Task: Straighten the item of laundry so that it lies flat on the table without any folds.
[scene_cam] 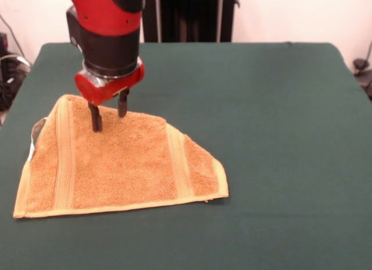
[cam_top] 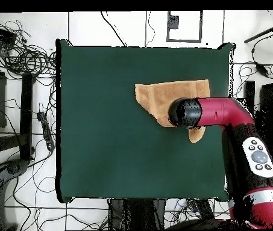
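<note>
Your gripper stands with fingers wide open, holding nothing, tips at the towel near its far edge. It lies mostly spread on the table, but corners look tucked under: unfolding remains.

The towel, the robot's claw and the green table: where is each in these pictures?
towel (scene_cam: 125,171), front view: middle of its terry face.
gripper (scene_cam: 108,118), front view: gap between its two dark fingers, which stand apart.
table (scene_cam: 279,118), front view: bare green cloth.
</note>
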You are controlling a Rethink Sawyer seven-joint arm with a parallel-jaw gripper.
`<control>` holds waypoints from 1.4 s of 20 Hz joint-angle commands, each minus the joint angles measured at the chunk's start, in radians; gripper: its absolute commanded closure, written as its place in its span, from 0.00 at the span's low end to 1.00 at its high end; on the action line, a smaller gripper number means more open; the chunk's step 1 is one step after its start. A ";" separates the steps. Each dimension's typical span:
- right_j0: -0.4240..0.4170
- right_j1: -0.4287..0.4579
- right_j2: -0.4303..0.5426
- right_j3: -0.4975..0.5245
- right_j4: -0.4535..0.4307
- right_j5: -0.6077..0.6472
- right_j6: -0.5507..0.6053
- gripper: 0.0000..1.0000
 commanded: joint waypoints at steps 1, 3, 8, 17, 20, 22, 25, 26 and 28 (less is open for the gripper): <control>0.051 0.090 -0.013 0.015 -0.057 -0.095 0.091 0.00; 0.046 0.095 -0.008 0.026 -0.038 -0.075 0.086 0.00; 0.028 -0.004 0.002 0.152 0.047 0.025 0.074 0.00; 0.003 -0.129 0.007 0.248 0.123 0.119 0.030 0.00; 0.006 -0.136 0.005 0.243 0.123 0.120 0.028 0.00; 0.019 -0.099 0.002 0.202 0.087 0.068 0.035 0.00; 0.038 -0.012 -0.007 0.136 0.026 -0.025 0.055 0.00; 0.045 0.005 -0.011 0.122 0.011 -0.048 0.061 0.00; 0.051 0.021 -0.019 0.114 -0.001 -0.075 0.073 0.00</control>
